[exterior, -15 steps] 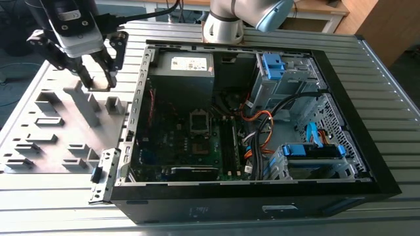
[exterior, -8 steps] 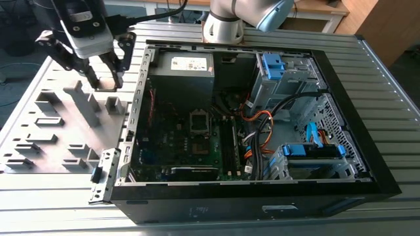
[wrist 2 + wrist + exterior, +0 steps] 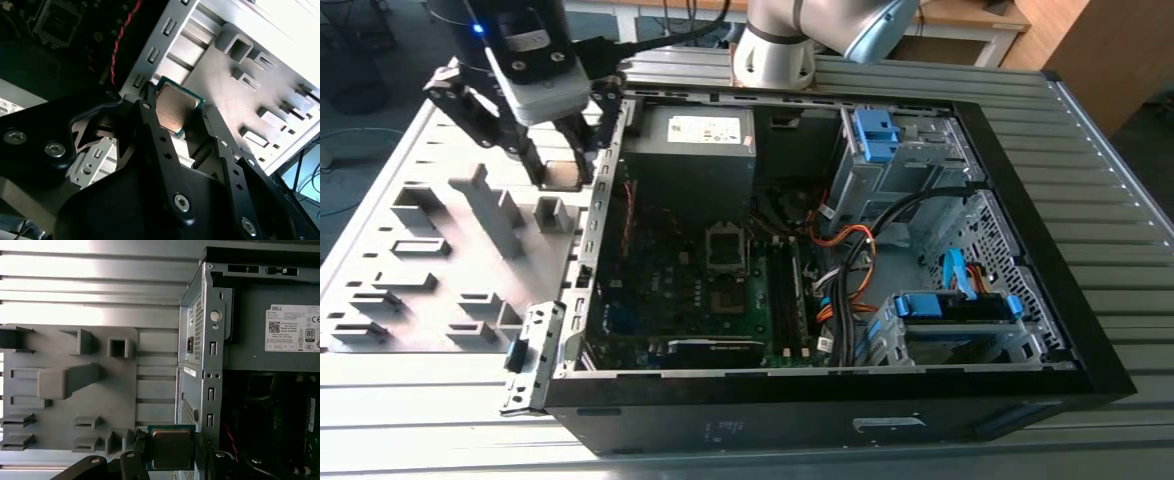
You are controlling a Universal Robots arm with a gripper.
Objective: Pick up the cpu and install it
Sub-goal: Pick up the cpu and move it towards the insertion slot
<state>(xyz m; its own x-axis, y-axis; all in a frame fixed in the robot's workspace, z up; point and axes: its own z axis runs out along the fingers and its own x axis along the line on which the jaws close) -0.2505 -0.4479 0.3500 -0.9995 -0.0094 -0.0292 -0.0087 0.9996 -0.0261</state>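
The cpu (image 3: pixel 564 176) is a small flat square chip with a dull metal top and a green edge, held above the table just outside the computer case's (image 3: pixel 1067 330) side wall. My gripper (image 3: pixel 563 172) is shut on it, one black finger on each side. In both wrist views the cpu (image 3: pixel 175 109) (image 3: pixel 171 447) sits clamped between the fingers (image 3: pixel 150 115) (image 3: pixel 139 450). The empty dark cpu socket (image 3: pixel 727 250) lies on the motherboard inside the case, towards the exterior view's right of the gripper.
A grey fixture plate (image 3: pixel 400 300) with several raised holders lies under and in front of the gripper. The case's metal side wall (image 3: pixel 594 240) stands between gripper and motherboard. A grey power supply (image 3: pixel 700 140), cables (image 3: pixel 854 260) and blue drive brackets (image 3: pixel 874 135) crowd the case.
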